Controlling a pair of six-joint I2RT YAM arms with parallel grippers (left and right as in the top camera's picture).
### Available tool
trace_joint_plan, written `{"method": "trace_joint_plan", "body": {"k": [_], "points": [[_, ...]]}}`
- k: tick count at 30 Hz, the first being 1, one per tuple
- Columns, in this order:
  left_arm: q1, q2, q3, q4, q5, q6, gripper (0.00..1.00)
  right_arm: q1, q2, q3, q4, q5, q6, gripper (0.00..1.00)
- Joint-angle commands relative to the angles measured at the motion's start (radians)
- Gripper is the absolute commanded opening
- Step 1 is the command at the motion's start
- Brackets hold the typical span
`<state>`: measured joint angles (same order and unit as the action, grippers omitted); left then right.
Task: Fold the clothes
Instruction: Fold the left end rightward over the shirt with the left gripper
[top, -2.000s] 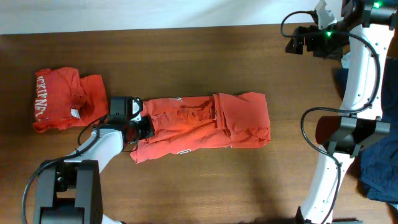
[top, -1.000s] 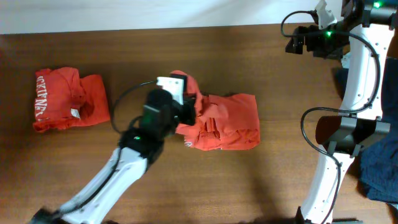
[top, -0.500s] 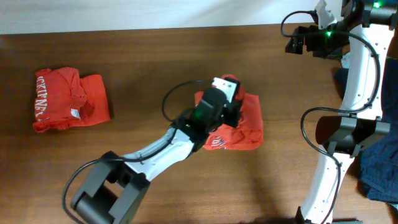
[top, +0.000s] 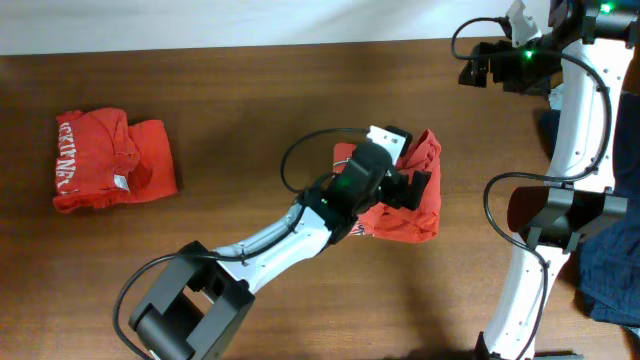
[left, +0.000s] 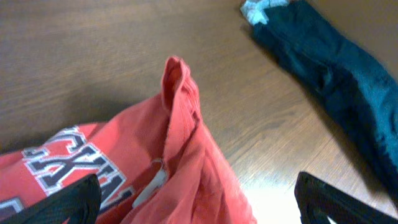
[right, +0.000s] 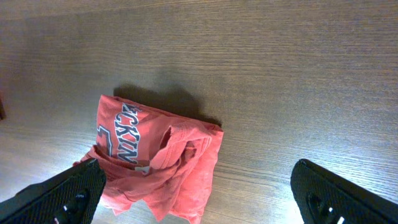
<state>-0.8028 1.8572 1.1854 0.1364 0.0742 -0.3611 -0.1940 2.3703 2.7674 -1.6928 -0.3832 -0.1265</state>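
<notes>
Reaching across the bench (top: 300, 90), the left arm ends over the right shirt (top: 410, 222), which lies bunched in a thick, uneven fold toward the right half of the bench, about midway between the front and back edges. The left gripper (top: 408, 175) sits just above this shirt with its jaws spread wide. In the left wrist view the left gripper (left: 199, 202) shows only its two dark fingertips (left: 62, 202), one in each lower corner, and neither pinches any cloth. Beneath them the right shirt (left: 174, 155) rises in a loose ridge, with white-and-navy lettering (left: 68, 162) on the lower layer.

The left shirt (top: 110, 160) is a folded bundle near the left edge, well apart from the other, with its lettering along its left side and a white tag (top: 119, 182) on top.

The right gripper (top: 472, 68) hangs above the back right corner, away from both shirts. Seen from its own wrist, the right gripper (right: 199, 193) has its jaws wide apart and holds nothing. That view also shows one lettered shirt on bare wood, the right one.

A dark blue cloth (left: 336, 68) lies by the right edge.
</notes>
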Motion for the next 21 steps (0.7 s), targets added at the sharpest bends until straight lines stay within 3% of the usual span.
{"method": "trace_joint_plan", "body": {"k": [1,5,12,21], "points": [[-0.002,-0.011,0.120,-0.142,-0.003,0.079,0.99,-0.004,-0.020,0.003,-0.006,-0.009,0.007,0.99],[-0.002,-0.065,0.282,-0.395,-0.006,0.155,0.99,-0.004,-0.020,0.003,-0.006,-0.010,0.007,0.99],[0.001,-0.215,0.541,-0.727,-0.025,0.158,0.99,-0.004,-0.046,0.003,-0.006,-0.036,0.032,0.99],[0.018,-0.380,0.676,-0.967,-0.275,0.176,0.99,-0.003,-0.250,0.003,-0.006,-0.023,0.122,0.99]]}}
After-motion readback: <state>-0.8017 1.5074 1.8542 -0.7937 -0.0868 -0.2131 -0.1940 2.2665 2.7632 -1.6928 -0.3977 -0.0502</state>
